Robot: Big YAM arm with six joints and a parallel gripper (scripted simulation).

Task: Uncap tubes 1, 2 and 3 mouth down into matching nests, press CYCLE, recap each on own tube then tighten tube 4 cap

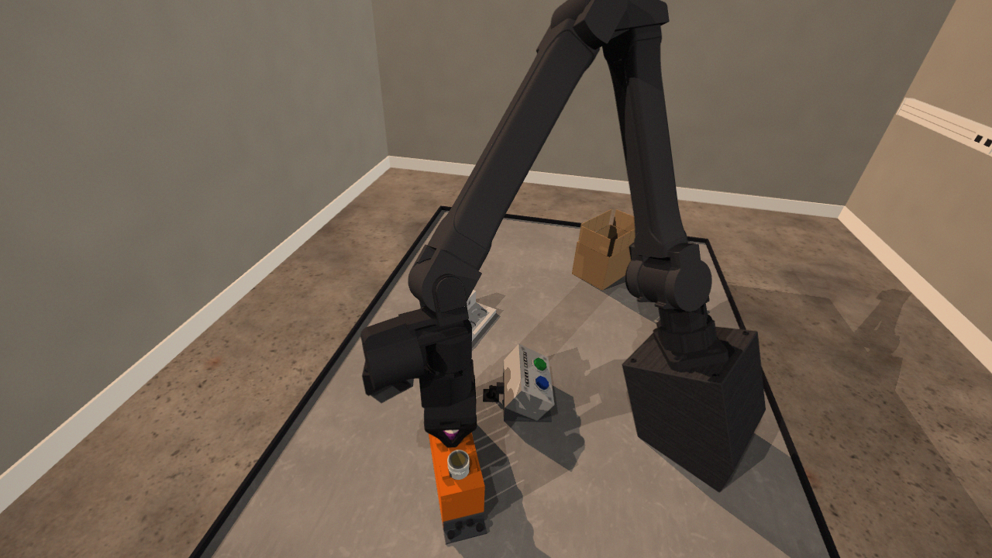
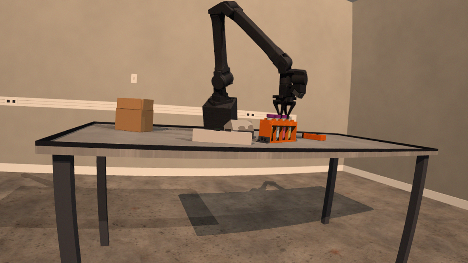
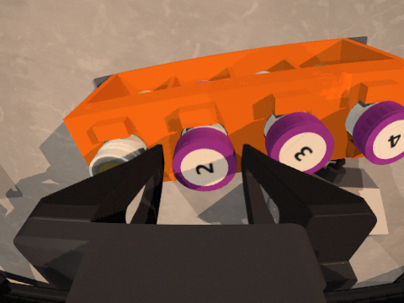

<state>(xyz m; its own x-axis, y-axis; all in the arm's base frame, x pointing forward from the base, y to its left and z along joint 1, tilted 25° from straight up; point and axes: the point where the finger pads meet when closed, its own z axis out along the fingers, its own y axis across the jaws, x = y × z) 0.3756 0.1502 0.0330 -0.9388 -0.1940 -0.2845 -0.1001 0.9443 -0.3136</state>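
The arm reaches out and bends down from its high elbow, so the gripper points down over the orange decapping station, its fingers moderately spread and holding nothing, one to either side of cap 2. Tube 1 stands open-mouthed in the station, while cap 3 and cap 4 sit on their tubes; the white tray is partly hidden behind the arm, and its nests are hard to make out

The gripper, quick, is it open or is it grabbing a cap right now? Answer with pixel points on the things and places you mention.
Gripper [image 1: 450, 444] [image 2: 283, 116] [image 3: 202, 153]: open, holding nothing; its fingers stand apart on either side of the number 2 cap [image 3: 204, 162], with gaps showing.
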